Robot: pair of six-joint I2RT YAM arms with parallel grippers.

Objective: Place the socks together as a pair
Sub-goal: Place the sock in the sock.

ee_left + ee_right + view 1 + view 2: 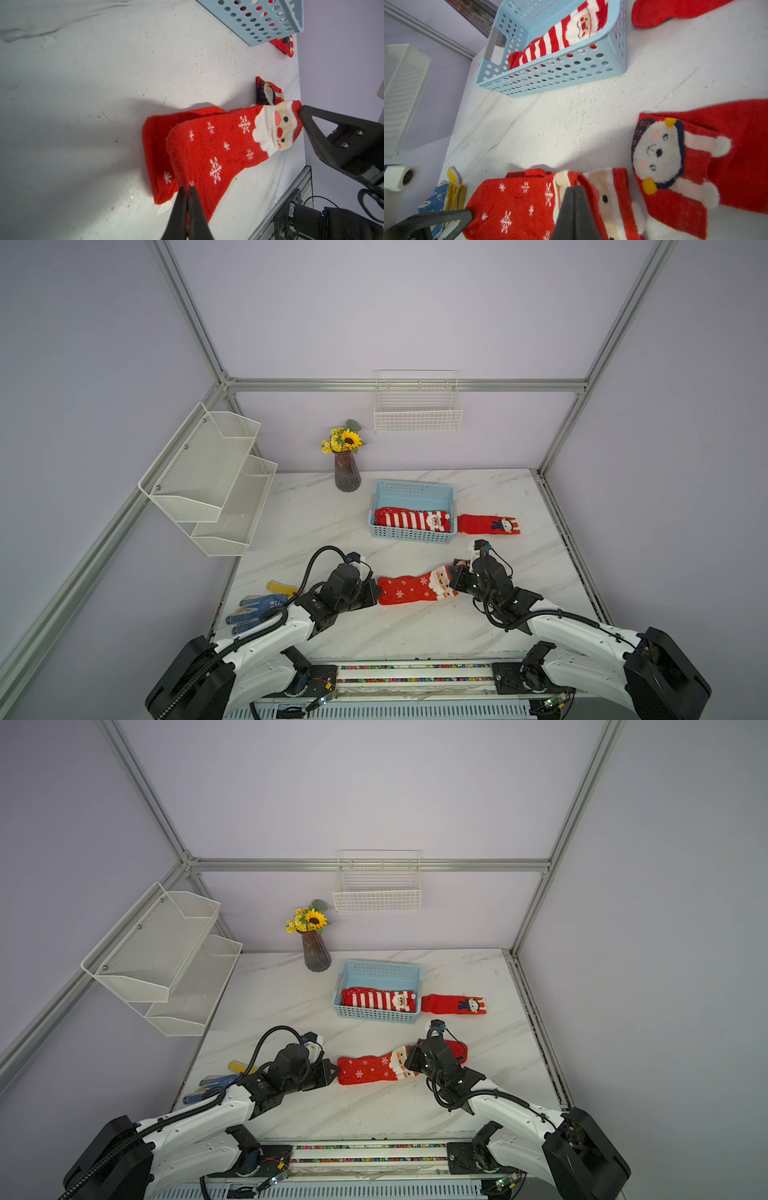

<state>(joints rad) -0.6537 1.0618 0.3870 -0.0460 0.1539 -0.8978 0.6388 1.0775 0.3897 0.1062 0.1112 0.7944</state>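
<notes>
Red knitted snowflake socks [409, 591] with Santa faces at the cuffs are held one on the other just above the white marble-look table [415, 635], stretched between the two grippers. The left gripper [188, 189] is pinched tight on the toe end and the right gripper [574, 188] is pinched tight on the Santa cuff. Whether each pinch takes both layers I cannot tell. The lower sock peeks out a little to one side, so I judge this pair stacked but not yet squared up or let go.

Beyond the right gripper, red-and-white striped Santa socks [409, 519] already rest inside the pale blue perforated plastic basket [415, 486]. Two red bear-figure socks look unpaired: one [695, 158] is just beside the right gripper, and the other [490, 524] is farther beyond it, next to the basket. A blue-and-white dotted glove [253, 608] with a yellow cuff lies behind the left gripper and is no part of the job.
</notes>
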